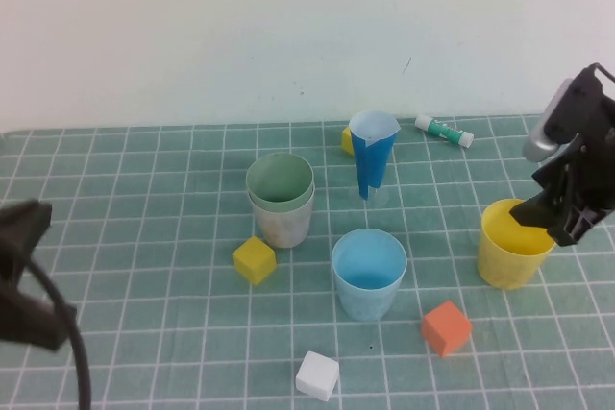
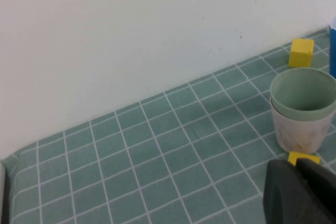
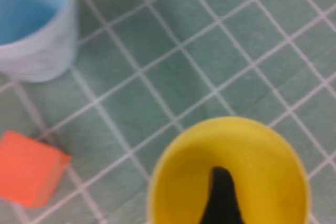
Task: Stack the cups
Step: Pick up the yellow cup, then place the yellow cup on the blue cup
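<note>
Green tiled counter (image 1: 144, 237): right gripper (image 1: 557, 213), spread wide, hovers above the upright yellow cup (image 1: 514, 247); left gripper (image 1: 24, 276) sits closed, far off.

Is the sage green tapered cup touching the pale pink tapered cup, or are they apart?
Touching. In the high view the sage green cup sits nested inside the pale pink cup; the left wrist view shows its rim resting directly on the pink one, with no gap.

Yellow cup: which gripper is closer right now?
Right. The right gripper is just above the yellow cup. The left gripper sits at the table's far left edge, well away, shut.
</note>
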